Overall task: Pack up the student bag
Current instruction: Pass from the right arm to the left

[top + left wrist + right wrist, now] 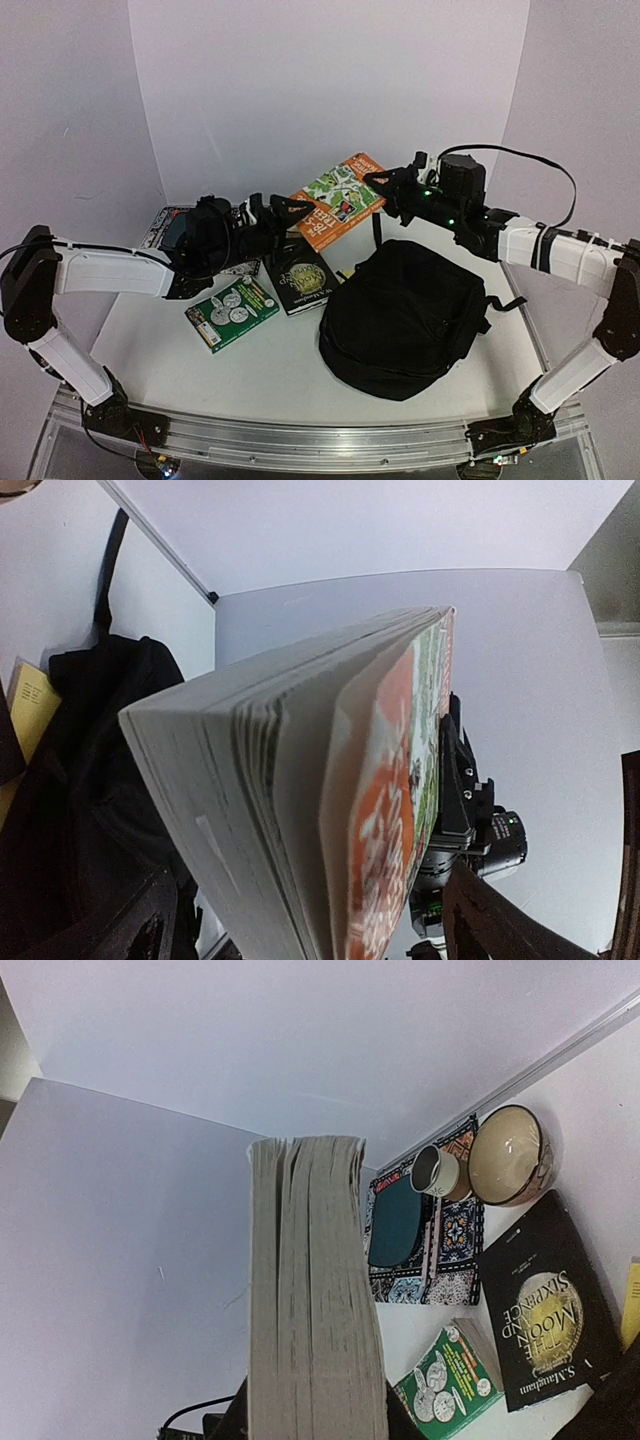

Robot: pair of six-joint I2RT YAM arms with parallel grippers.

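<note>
Student bag [405, 320]: lying slumped on the table [290, 385], sitting below the right gripper [385, 190] and on the near side of its fingertips, apart from them. Sitting lower than the left gripper [283, 212] as well, off to that gripper's right, and showing as a dark heap just beside the left fingers [150, 925] in the left wrist view. Leaving it unclear whether the zip is standing open.

Pinching the orange and green book [335, 200] by its right end between the right fingers, holding it tilted in the air, clear of the table and above the bag's far edge. Showing a grey page block running straight out from between those fingers in the right wrist view.

Standing spread wide at the book's other end, the left fingers flanking the lower corner of the page block. Leaving a visible gap between the cover and the finger on that side; cannot tell whether the other finger is touching the pages.

Lying on the table below the left fingertips and slightly nearer: a black book [298, 275] and a green coin book [232, 312], just beside each other. Lying well beyond the right fingertips in the right wrist view: a patterned mat [420, 1230], with a cup [435, 1172] and a bowl [510, 1155] sitting side by side at its end.
</note>
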